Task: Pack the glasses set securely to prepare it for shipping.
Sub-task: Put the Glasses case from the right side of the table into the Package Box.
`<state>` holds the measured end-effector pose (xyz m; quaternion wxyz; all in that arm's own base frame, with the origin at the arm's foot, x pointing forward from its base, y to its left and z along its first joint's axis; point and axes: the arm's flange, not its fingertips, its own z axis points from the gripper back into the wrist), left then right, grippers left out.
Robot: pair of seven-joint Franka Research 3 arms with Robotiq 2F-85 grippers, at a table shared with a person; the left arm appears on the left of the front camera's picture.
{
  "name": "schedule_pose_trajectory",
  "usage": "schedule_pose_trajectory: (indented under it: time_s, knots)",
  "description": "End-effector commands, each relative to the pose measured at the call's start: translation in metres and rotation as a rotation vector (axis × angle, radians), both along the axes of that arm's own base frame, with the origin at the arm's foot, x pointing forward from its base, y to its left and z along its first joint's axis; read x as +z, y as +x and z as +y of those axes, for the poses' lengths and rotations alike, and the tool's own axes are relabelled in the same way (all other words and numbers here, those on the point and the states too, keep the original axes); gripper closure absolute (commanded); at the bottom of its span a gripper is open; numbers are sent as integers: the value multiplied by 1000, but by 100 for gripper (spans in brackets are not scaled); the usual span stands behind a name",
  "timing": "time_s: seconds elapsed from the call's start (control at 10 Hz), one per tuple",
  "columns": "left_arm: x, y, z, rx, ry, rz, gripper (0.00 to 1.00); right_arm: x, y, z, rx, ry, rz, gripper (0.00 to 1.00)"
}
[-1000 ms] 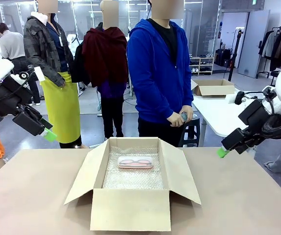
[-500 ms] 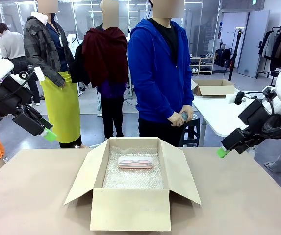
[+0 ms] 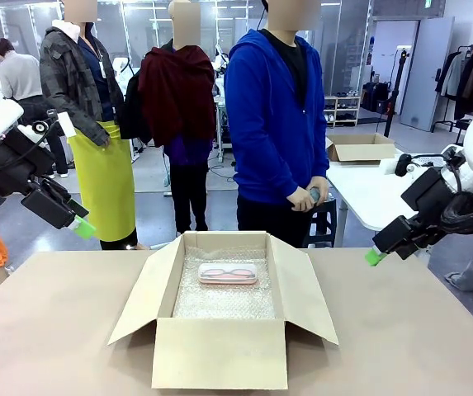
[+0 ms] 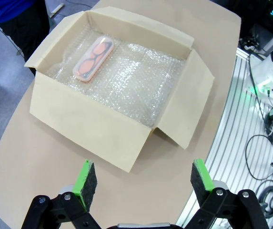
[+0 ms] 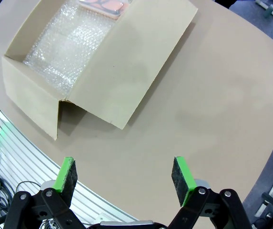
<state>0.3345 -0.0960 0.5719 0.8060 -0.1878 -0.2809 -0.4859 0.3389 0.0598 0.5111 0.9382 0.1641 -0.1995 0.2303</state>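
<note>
Tan table (image 3: 401, 330) shared by the robot and a person (image 3: 273, 124), who stands at its far edge in a blue hooded top. At the table's centre sits an open brown cardboard box (image 3: 219, 355), all four flaps folded outward so the inside can be reached from above. The left gripper (image 4: 141, 176) and right gripper (image 5: 124, 174) hang above the table on either side of the box, well apart from it, jaws spread wide and holding nothing. This stand-off leaves the opening free, probably for the person's part of the work. Bubble wrap (image 3: 224, 304) lines the box floor as cushioning against shipping knocks. The pale pink case (image 3: 228, 273), eyeglass frames visible through its lid, lies flat on the wrap near the far wall; the bare wrap in front of it seems to be room for a second case. The person's hands (image 3: 302, 200) are clasped at the waist around a small object (image 3: 311, 194), too small to identify. It may be that second case, so packing appears about half done.
</note>
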Motion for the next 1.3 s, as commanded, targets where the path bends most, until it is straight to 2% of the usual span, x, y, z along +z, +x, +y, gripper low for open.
schedule_pose_trajectory:
  time_s: [0.0, 1.2]
  knots:
    - [2, 1, 3, -23, -17, -3, 0, 1, 1, 0, 13, -3, -18, 0]
    - [2, 1, 3, -23, -17, -3, 0, 1, 1, 0, 13, -3, -18, 0]
